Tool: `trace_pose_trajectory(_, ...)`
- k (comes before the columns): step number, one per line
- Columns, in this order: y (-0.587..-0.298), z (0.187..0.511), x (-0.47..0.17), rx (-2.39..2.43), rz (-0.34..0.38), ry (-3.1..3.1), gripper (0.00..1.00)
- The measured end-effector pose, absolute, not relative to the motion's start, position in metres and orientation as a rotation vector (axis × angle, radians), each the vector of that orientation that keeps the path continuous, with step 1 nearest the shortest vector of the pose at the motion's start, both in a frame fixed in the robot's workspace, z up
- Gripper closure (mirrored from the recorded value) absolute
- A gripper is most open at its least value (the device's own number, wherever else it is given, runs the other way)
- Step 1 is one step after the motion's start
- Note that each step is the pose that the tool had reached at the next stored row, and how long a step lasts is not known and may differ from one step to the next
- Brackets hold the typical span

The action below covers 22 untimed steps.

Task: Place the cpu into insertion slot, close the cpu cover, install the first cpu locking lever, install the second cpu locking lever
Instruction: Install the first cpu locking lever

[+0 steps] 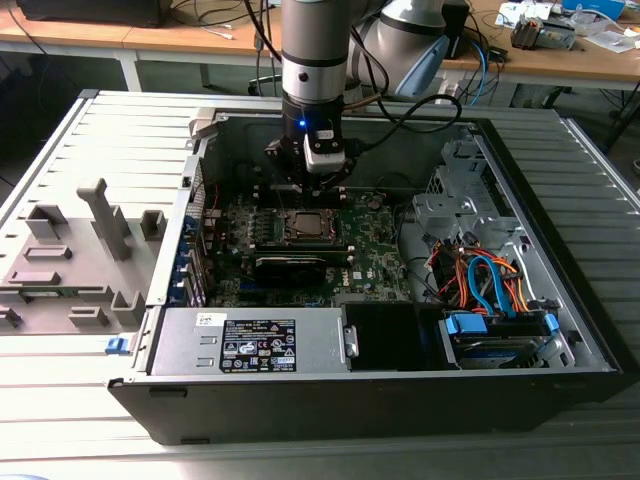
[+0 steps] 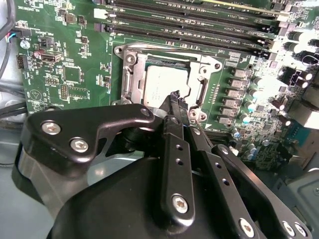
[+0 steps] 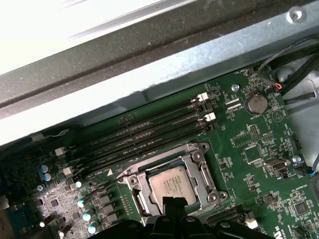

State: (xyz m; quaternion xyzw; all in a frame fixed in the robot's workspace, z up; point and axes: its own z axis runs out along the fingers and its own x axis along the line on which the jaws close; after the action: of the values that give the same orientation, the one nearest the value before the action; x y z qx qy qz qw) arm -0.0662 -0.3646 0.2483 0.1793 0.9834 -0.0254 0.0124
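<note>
The small square silver-grey cpu [image 2: 162, 87] is already sitting in the silver-rimmed insertion slot [image 2: 130, 82] under the thin silver cpu cover [image 2: 207, 69], while the black gripper [image 2: 175, 99], fingers nearly together and gripping nothing, is hovering above, so the levers are seemingly remaining.

The cpu [image 2: 162, 87] has a smooth, matt silver-grey metal top. The cpu cover [image 2: 130, 74] around it is bright, shiny metal. The gripper [image 2: 175, 99] is matt black metal with glossy steel screws. The motherboard [image 2: 75, 45] is glossy green.
</note>
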Motion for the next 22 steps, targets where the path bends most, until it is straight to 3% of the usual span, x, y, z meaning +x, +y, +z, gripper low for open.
trace_pose_trajectory(22, -0.3646, 0.2483, -0.0662, 0.495, -0.077, 3.075, 0.89)
